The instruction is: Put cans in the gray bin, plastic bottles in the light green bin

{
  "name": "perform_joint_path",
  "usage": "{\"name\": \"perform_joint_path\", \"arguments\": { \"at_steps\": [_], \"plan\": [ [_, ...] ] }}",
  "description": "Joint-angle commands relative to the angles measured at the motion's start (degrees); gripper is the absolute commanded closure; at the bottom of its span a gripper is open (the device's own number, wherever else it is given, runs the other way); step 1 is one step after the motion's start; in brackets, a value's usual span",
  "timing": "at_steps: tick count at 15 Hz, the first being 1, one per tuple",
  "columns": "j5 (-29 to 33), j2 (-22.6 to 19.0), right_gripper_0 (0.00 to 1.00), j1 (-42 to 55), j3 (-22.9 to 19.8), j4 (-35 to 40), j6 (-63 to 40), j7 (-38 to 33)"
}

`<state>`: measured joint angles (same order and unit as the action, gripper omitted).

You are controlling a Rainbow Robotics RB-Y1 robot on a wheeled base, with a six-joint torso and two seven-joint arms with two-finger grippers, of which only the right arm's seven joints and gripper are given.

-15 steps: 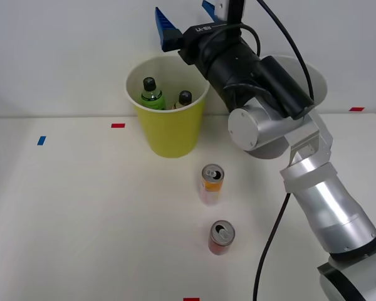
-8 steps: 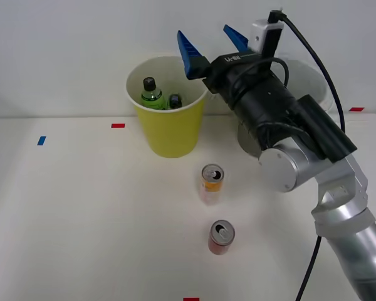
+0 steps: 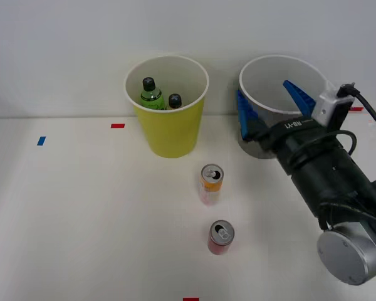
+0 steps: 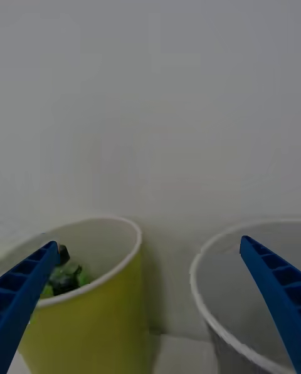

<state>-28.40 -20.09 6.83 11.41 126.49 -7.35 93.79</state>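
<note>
Two black-capped plastic bottles, a green one and one showing mainly its cap, lie inside the light green bin at the back of the table. The gray bin stands to its right. An orange-and-pale can stands upright in front of the bins, and a red can stands nearer still. My right gripper is open and holds nothing, hovering in front of the gray bin's near wall. In the right wrist view the light green bin and the gray bin sit between my fingers.
Small red and blue tape marks lie on the white table. A plain white wall rises right behind the bins. My arm's black cable loops at the right edge.
My right gripper has swung from above the light green bin's rim rightward and down, ending in front of the gray bin. A second bottle settled inside the light green bin. The cans stayed put.
</note>
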Motion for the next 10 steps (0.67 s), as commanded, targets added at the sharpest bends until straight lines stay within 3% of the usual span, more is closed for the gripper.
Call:
{"name": "perform_joint_path", "arguments": {
  "at_steps": [1, 4, 10],
  "plan": [
    [7.31, 0.4, 0.0, 8.64, -3.15, 5.35, 0.05, 1.04],
    [11.71, 2.42, 0.0, 16.72, -5.43, 8.07, 1.11, 0.96],
    [11.97, 3.74, 0.0, 28.94, -9.92, 12.56, 1.55, 1.04]
  ]
}}
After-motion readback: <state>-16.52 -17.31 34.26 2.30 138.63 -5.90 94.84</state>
